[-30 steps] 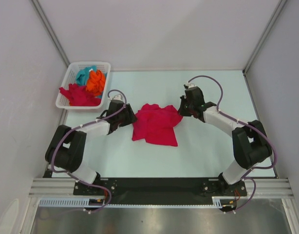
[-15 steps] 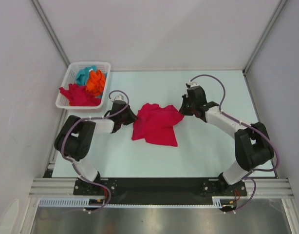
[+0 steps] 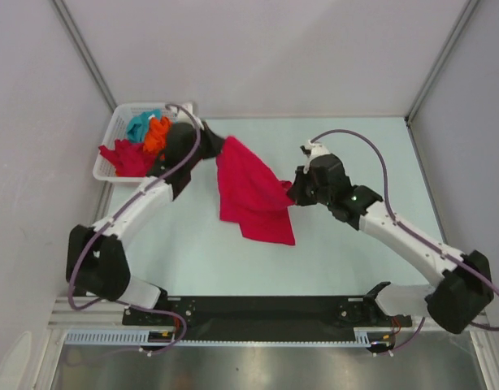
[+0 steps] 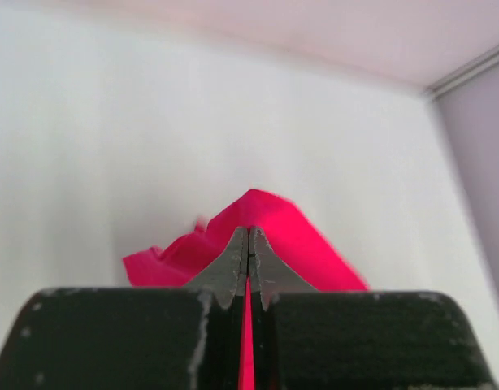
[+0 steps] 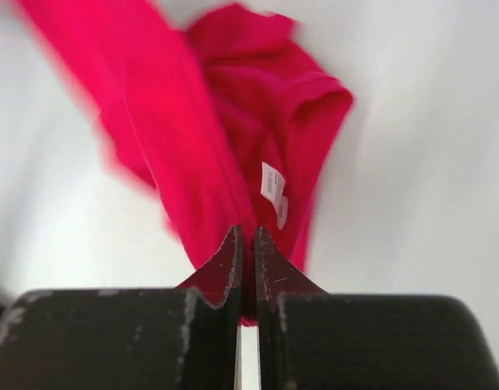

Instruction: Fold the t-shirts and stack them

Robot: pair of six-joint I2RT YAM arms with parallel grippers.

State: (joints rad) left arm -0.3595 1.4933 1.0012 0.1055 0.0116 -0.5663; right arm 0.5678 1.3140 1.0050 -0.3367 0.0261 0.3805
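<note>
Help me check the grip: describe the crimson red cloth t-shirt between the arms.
The crimson red soft cloth t-shirt hangs crumpled, its far-left corner raised in the shut left gripper, its right edge pinched in the shut right gripper. Its lower part seems to rest on the pale table. A small white label shows.

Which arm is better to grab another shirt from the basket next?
Left, probably. The left gripper is up beside the white basket; the right gripper is across the table. Both are shut on the red t-shirt, so that must be finished first.
</note>
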